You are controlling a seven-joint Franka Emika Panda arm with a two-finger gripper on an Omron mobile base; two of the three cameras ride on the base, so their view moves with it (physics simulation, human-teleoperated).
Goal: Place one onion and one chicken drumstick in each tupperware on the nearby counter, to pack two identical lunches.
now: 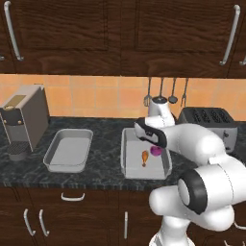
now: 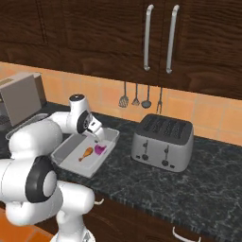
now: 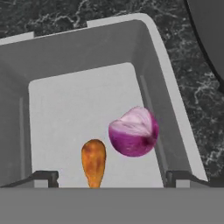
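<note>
The gripper hangs with its fingers spread apart and empty over the right tupperware. Inside it an onion lies against the side wall, with a chicken drumstick just beside it. The other tupperware sits left on the worktop

Both base views look forward and down at the counter from behind the arm, left and right. The hand view looks close into the tupperware both share.
</note>
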